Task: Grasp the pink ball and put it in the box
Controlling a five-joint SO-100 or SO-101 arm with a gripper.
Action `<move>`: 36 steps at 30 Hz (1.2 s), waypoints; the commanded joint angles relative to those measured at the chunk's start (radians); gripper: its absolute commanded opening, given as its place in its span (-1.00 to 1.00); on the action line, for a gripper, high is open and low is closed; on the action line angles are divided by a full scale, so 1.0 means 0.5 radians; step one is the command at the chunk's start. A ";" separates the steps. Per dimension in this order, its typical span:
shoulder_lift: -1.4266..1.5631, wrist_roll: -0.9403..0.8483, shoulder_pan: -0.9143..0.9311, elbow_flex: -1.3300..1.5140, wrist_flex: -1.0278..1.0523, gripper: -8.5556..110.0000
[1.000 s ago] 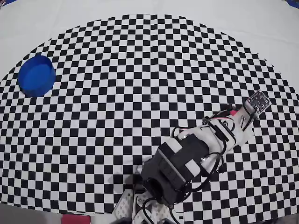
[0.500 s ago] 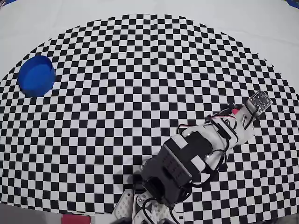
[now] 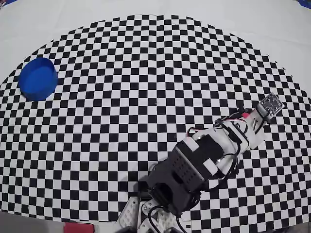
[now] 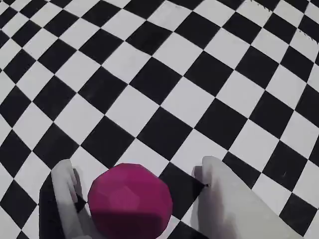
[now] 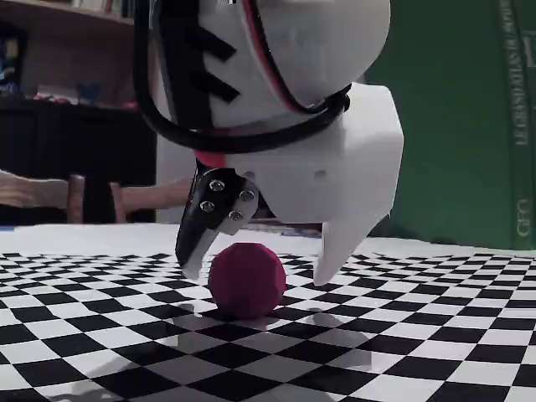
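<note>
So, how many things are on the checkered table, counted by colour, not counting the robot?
Pink: 1, the pink ball, lying on the checkered table between the open jaws.
Blue: 1, the box, at the far left in the overhead view.
Total: 2

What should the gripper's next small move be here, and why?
Probably close the gripper: its fingers straddle the pink ball, a gap shows on each side, and the ball sits on the checkered mat. The box lies far off.
</note>
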 commanded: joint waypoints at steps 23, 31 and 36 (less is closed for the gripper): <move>-0.107 0.049 -0.028 -0.132 -0.031 -0.35; -0.126 0.049 -0.028 -0.126 -0.031 -0.36; -0.132 0.049 -0.028 -0.120 -0.031 -0.36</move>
